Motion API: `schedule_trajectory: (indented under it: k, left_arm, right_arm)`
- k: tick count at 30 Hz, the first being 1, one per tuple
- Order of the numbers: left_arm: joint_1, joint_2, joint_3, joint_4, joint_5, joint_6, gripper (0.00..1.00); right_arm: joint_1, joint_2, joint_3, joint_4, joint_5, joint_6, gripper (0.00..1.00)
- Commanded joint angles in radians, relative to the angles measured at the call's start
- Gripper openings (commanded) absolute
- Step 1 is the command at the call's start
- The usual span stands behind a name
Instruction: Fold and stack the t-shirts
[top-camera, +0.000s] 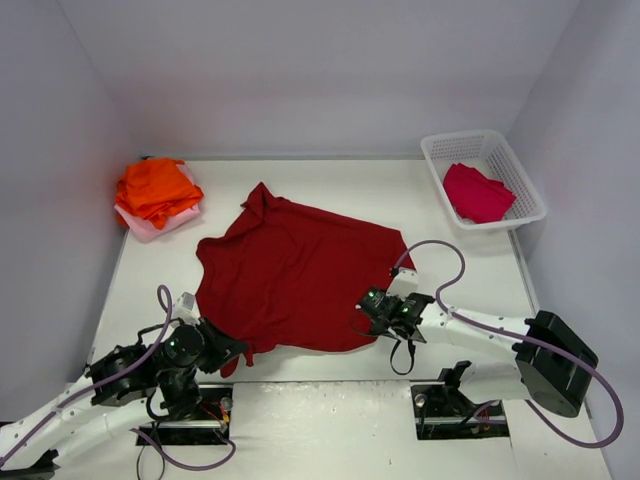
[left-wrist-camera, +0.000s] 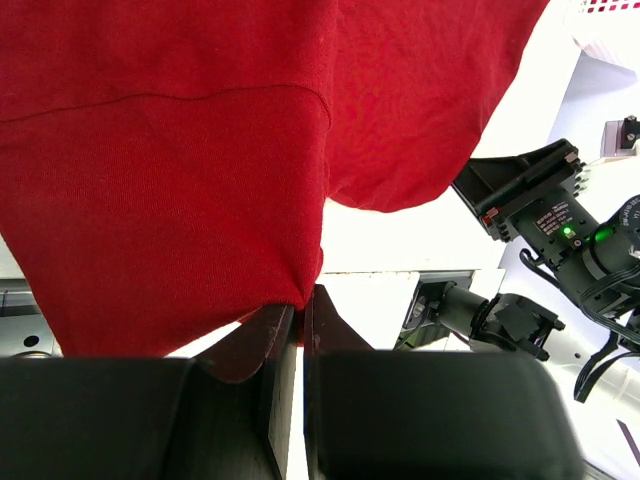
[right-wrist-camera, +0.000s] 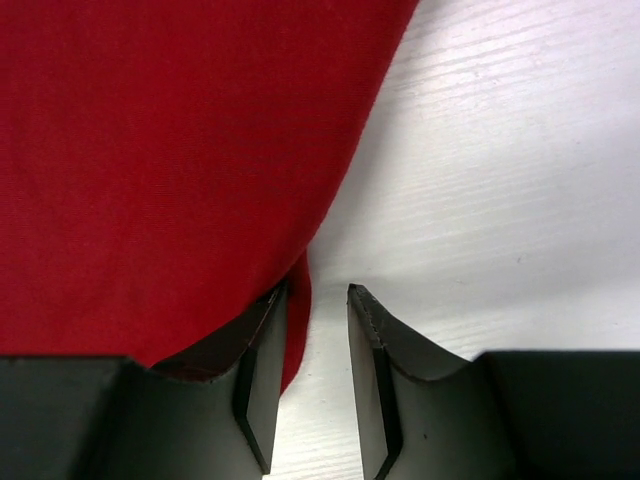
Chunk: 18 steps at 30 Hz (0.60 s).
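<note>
A large dark red t-shirt (top-camera: 290, 275) lies spread over the middle of the table. My left gripper (top-camera: 230, 352) is at its near left corner; in the left wrist view it (left-wrist-camera: 303, 295) is shut on the hem of the shirt (left-wrist-camera: 180, 180). My right gripper (top-camera: 368, 318) is at the near right edge. In the right wrist view it (right-wrist-camera: 318, 290) stands open, its jaws a little apart, with a narrow flap of the shirt (right-wrist-camera: 170, 150) hanging against the inner face of the left finger and bare table under the right one.
Folded orange t-shirts (top-camera: 155, 188) sit on a pale pink one (top-camera: 160, 226) at the back left. A white lattice basket (top-camera: 462, 136) at the back right holds a crimson t-shirt (top-camera: 478, 192). The right arm (left-wrist-camera: 560, 215) shows in the left wrist view.
</note>
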Motion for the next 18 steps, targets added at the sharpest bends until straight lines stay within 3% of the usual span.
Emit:
schedule_trajectory:
  k: [1,6,18]
  left_arm:
    - [0.001,0.008,0.015,0.014,-0.012,-0.013,0.00]
    - [0.001,0.012,0.010,0.014,-0.012,-0.015,0.00]
    - [0.001,-0.005,0.007,0.008,-0.011,-0.018,0.00]
  right_arm:
    - [0.011,0.004,0.027,0.019,0.051,0.020,0.28]
    - [0.014,0.018,0.035,0.028,0.053,0.015,0.29]
    - [0.033,0.062,0.028,0.050,0.047,0.029,0.03]
